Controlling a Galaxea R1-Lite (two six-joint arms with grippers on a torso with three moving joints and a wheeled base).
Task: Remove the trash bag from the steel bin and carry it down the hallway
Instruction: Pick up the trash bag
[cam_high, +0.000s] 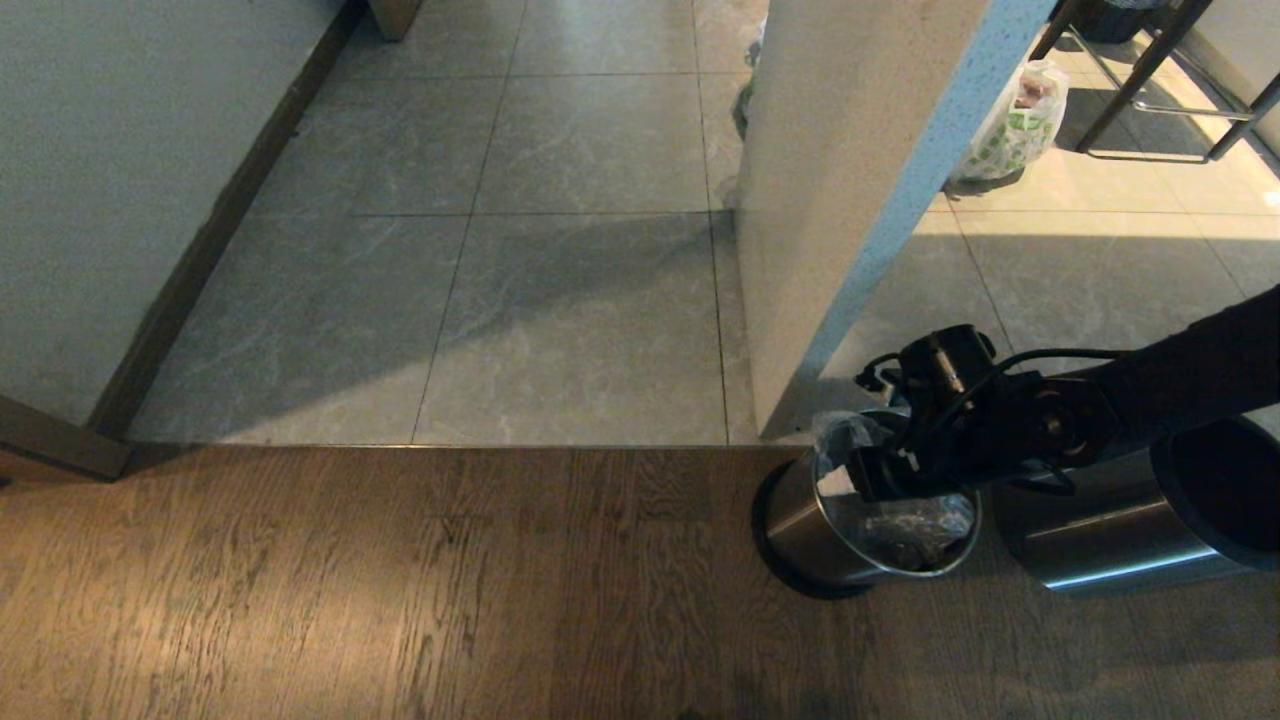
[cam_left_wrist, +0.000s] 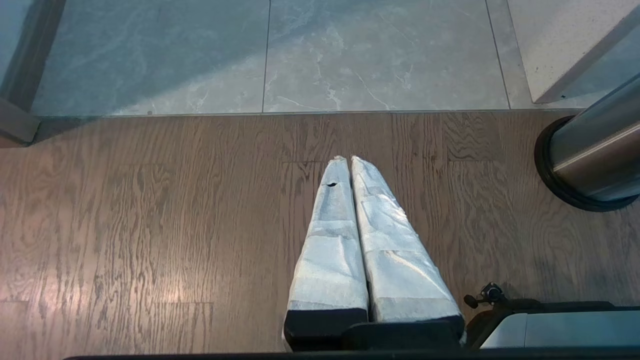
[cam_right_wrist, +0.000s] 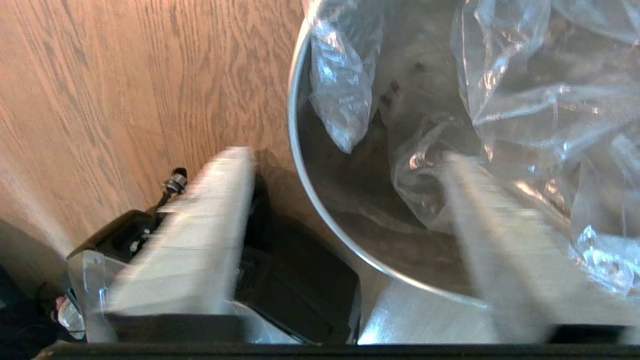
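The grab is the step in hand. The trash bag sits crumpled inside the steel bin, which stands on the wood floor beside the pillar. The right pincer hangs over the bin's rim, spread, one finger outside the wall and one among the plastic, gripping nothing yet. Next it must pinch bag film alone, then lift. The left pincer, well apart from the bin, is clenched empty.

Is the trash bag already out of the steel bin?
No, the trash bag is inside the steel bin, below the right gripper.
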